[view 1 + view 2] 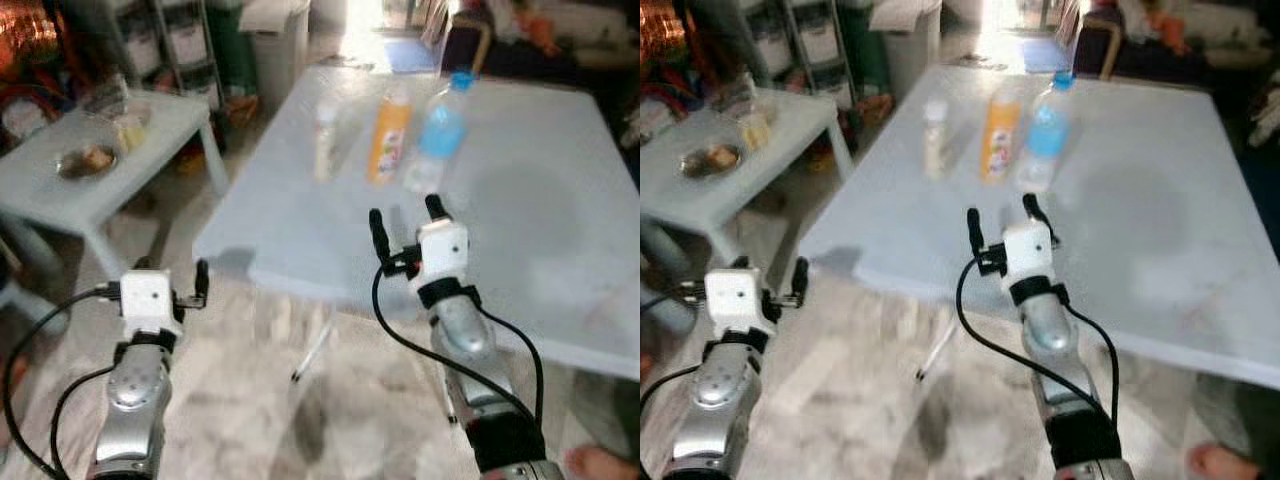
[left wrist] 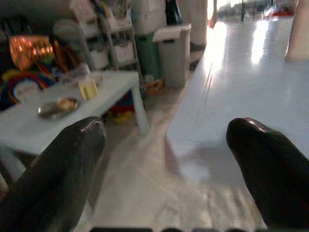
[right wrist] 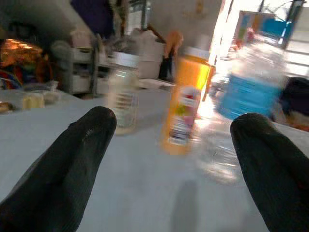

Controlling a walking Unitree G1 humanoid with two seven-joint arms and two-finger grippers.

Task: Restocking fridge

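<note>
Three bottles stand in a row on the pale blue table (image 1: pixel 540 230): a small clear bottle with a white cap (image 1: pixel 325 140), an orange juice bottle (image 1: pixel 389 136), and a water bottle with a blue label (image 1: pixel 440 130). My right gripper (image 1: pixel 407 222) hovers over the table's near part, open and empty, pointing at the bottles a short way ahead. In the right wrist view the orange bottle (image 3: pixel 186 101) sits between the fingers (image 3: pixel 77 159), with the water bottle (image 3: pixel 246 106) beside it. My left gripper (image 1: pixel 172 278) is open and empty, off the table's near left corner above the floor.
A low white side table (image 1: pixel 90 170) with a metal dish (image 1: pixel 85 160) and a glass stands at the left. Behind it are storage drawers (image 1: pixel 175 45) and a lidded bin (image 1: pixel 275 40). A person's foot (image 1: pixel 600 462) shows at the bottom right.
</note>
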